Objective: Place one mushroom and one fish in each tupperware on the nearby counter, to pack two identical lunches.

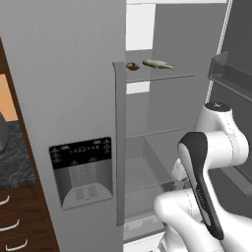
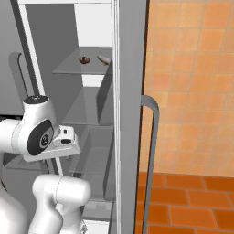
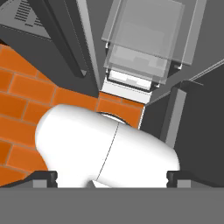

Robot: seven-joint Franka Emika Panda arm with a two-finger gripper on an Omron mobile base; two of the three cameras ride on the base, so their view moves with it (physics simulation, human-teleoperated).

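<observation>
One dark reddish-brown mushroom [image 1: 132, 66] [image 2: 83, 59] lies on an upper glass shelf inside the open fridge. One pale elongated fish [image 1: 157, 64] [image 2: 103, 59] rests just beside it on the same shelf. My arm is folded low in front of the fridge, well below that shelf. In the hand view my gripper [image 3: 111, 177] points down toward the floor and the fridge's bottom drawers, open with nothing between its fingertips [image 3: 43, 177]. A strip of dark speckled counter [image 1: 15, 157] shows at the far left. The tupperware is out of view.
The closed fridge door with its dispenser panel [image 1: 81, 170] and tall handle [image 1: 119, 142] stands left of the opening. An open door with shelves [image 1: 231, 74] flanks the right. Brown drawers [image 1: 15, 216] sit under the counter. Orange brick floor [image 3: 26, 96] lies below.
</observation>
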